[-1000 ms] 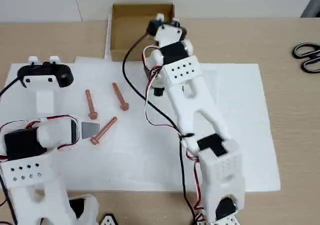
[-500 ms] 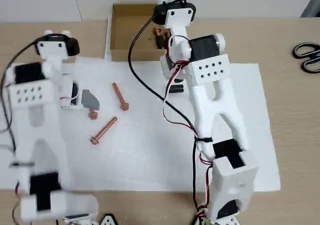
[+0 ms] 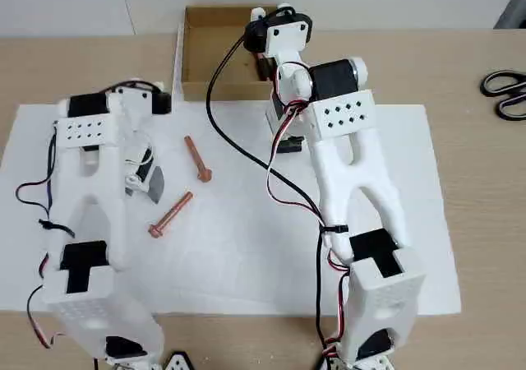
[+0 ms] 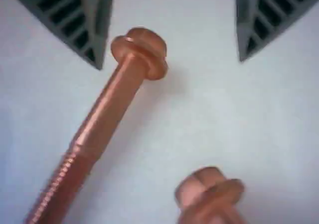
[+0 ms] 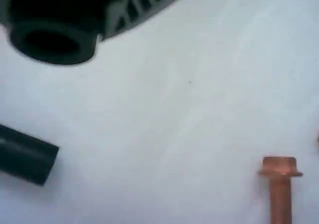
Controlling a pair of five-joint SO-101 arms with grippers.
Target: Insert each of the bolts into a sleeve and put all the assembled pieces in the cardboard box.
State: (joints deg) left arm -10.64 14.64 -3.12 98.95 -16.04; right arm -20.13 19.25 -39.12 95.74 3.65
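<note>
Hovering over bolt [image 4: 99, 129], left end effector [image 4: 169, 59] spread

We see a white sheet [image 3: 246, 263] on a wooden table [image 3: 460, 66], with the cardboard box [image 3: 215, 57] at 12 o'clock, just past the sheet's far edge. The right arm [image 3: 345, 164] runs from 5 o'clock up to the box, its end over the box's 3 o'clock side. A black sleeve [image 3: 289, 145] peeks out beside it. The left arm [image 3: 86, 214] stands at 8 o'clock, and the left gripper [image 3: 148, 181] hangs over the sheet. Toward 10 o'clock lie an upper bolt [image 3: 197, 158] and, apart from it, a lower bolt [image 3: 171, 215] near the gripper's 5 o'clock. Scissors [image 3: 505, 86] lie at 2 o'clock.
</note>
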